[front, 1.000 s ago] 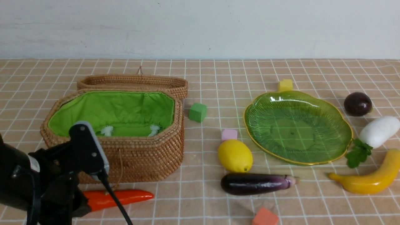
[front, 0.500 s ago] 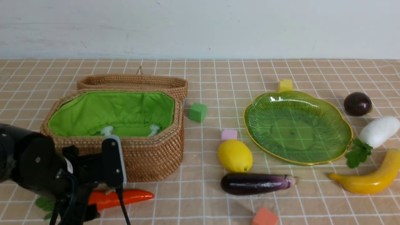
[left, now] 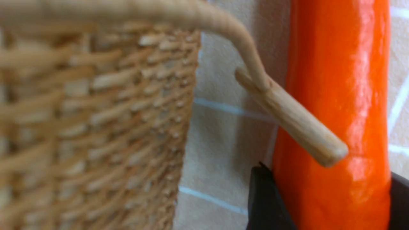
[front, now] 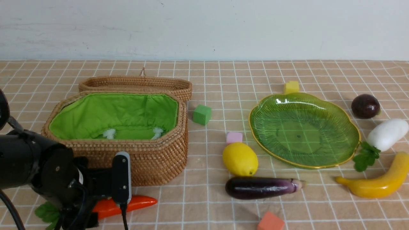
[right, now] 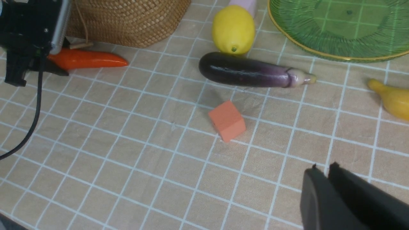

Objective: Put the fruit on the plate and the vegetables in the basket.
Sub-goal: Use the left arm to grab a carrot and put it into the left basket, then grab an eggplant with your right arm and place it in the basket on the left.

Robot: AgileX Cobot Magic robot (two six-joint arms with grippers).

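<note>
My left gripper (front: 93, 213) is low at the front left, in front of the open wicker basket (front: 153, 159). Its jaws are shut on the thick end of the orange carrot (front: 134, 202), which lies on the table. In the left wrist view the carrot (left: 335, 80) fills the gap between the fingers (left: 265, 201), with the basket's wooden toggle (left: 287, 115) across it. The green leaf plate (front: 303, 131) is bare. The lemon (front: 240, 159) and eggplant (front: 258, 187) lie left of it. The dark fruit (front: 365, 106), radish (front: 387, 134) and banana (front: 380, 183) lie right. My right gripper (right: 324, 167) is shut and empty.
Foam cubes lie about: green (front: 202, 114) beside the basket, pink (front: 234, 137) behind the lemon, yellow (front: 291, 87) behind the plate, orange (front: 271, 222) at the front edge. The basket lid (front: 134, 83) lies open behind the basket. A black cable (front: 123, 217) hangs from the left arm.
My left arm has come down and swung right, from in front of the basket wall onto the carrot's thick end. The carrot and the other things have not moved.
</note>
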